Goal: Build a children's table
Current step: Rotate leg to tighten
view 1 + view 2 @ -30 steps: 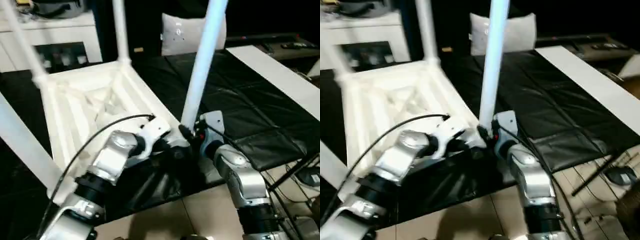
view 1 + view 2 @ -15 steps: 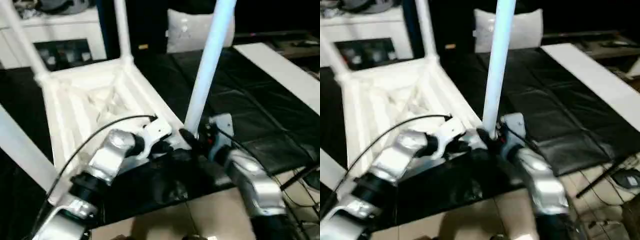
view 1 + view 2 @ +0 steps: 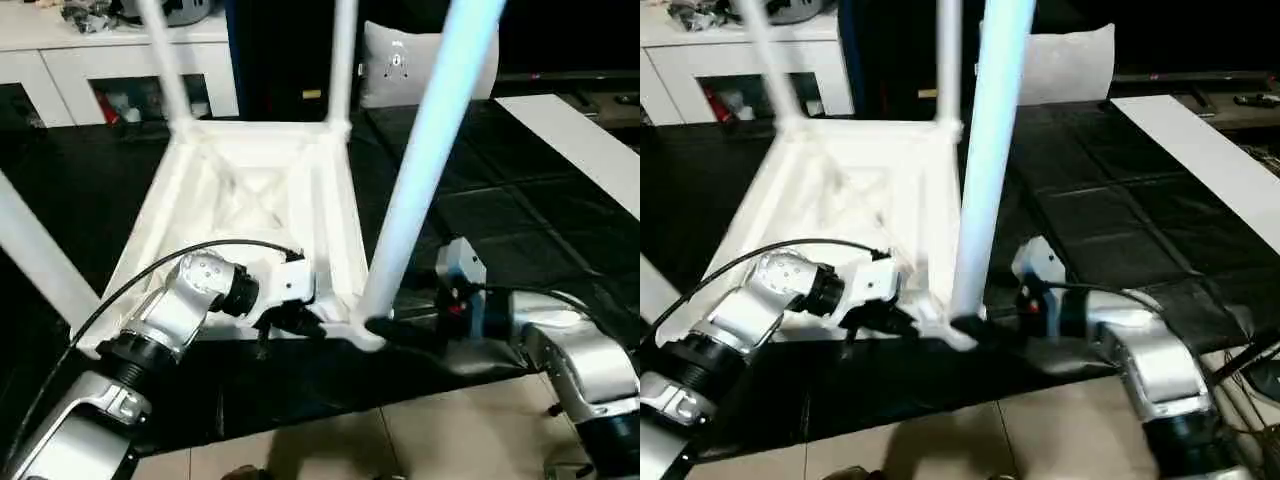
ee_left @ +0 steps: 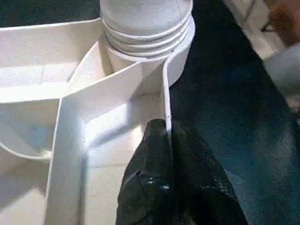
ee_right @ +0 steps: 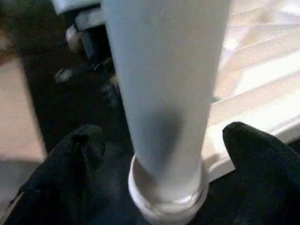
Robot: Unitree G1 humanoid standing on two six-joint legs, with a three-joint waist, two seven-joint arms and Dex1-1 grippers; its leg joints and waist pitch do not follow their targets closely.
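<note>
Black mat underneath, with the children's table (image 3: 260,210) lying upside down on it, legs up. Left gripper (image 4: 168,154) has its jaws pinched on the rim by the near corner; right gripper (image 5: 164,154) jaws spread around the near leg (image 3: 425,160), not gripping. If that leg isn't seated, it could tip out.

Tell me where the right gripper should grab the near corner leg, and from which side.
Grip the near leg low on its round shaft, just above the corner socket. Come level from the robot's right, where the open right gripper straddles it. The left gripper pinches the tabletop's rim, blocking that side.
</note>
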